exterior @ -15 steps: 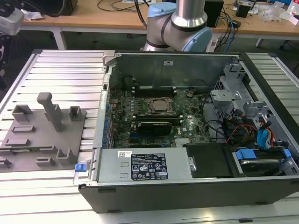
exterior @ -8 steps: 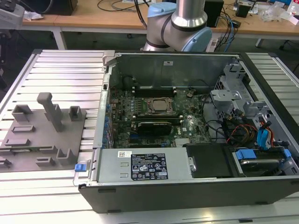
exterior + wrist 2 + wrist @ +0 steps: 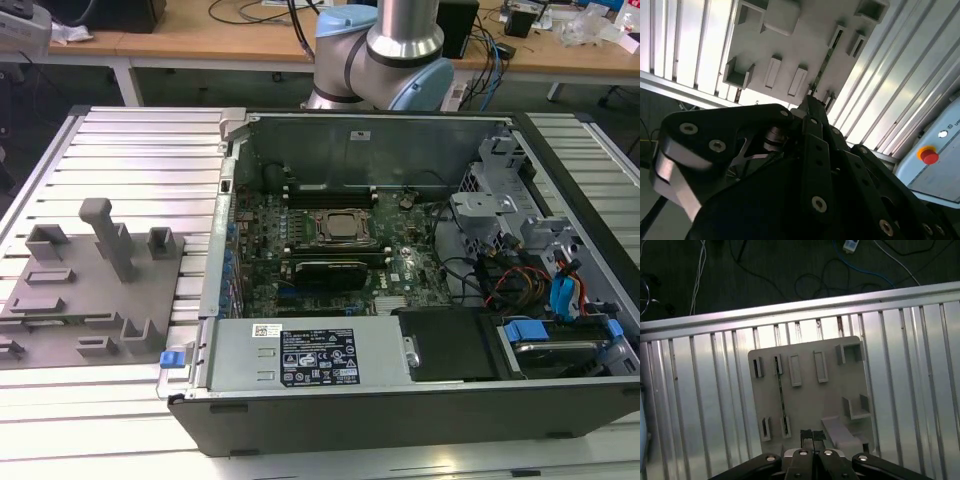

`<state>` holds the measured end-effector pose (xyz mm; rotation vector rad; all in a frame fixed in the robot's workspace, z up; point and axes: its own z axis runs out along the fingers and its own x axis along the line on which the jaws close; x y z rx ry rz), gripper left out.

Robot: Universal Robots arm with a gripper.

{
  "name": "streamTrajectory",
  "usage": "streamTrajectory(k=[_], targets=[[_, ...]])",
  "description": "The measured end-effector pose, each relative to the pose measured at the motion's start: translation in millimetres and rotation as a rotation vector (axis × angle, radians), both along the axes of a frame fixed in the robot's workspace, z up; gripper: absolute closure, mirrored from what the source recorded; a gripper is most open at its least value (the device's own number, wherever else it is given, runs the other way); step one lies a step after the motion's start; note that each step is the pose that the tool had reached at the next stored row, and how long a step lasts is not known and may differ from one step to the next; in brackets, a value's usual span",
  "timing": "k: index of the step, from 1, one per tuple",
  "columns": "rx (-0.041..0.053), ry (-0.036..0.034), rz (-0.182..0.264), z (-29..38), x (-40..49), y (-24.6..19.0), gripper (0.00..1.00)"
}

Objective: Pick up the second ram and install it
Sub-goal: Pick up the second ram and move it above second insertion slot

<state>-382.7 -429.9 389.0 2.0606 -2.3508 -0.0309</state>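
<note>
The thin green circuit-board second ram [image 3: 781, 400] stands on edge in the flat grey slotted holder plate [image 3: 810, 405], at the exterior view's left of the open black computer case [image 3: 400, 400]; the black gripper [image 3: 812, 436] hangs over the plate, jaws closed, empty.

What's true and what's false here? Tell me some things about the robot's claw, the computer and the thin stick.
1. The computer case is open on top. True.
2. The gripper holds the second ram. False: the ram stands in the grey plate, apart from the gripper.
3. The grey plate lies inside the computer. False: it lies on the ribbed table, beside the case.
4. A red button shows in the second wrist view. True.
</note>
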Motion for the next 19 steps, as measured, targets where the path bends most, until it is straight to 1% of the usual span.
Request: streamTrajectory(k=[2,3,5,11,17,19], targets=[[-0.0001,0.0,0.001,0.0,0.0,0.0,0.76],[0.0,0.0,0.001,0.0,0.0,0.0,0.76],[0.0,0.0,0.002,0.0,0.0,0.0,0.64],[-0.0001,0.0,0.002,-2.1,0.0,0.0,0.64],[0.0,0.0,0.002,-6.4,0.0,0.0,0.64],[0.0,0.0,0.002,-9.6,0.0,0.0,0.64]])
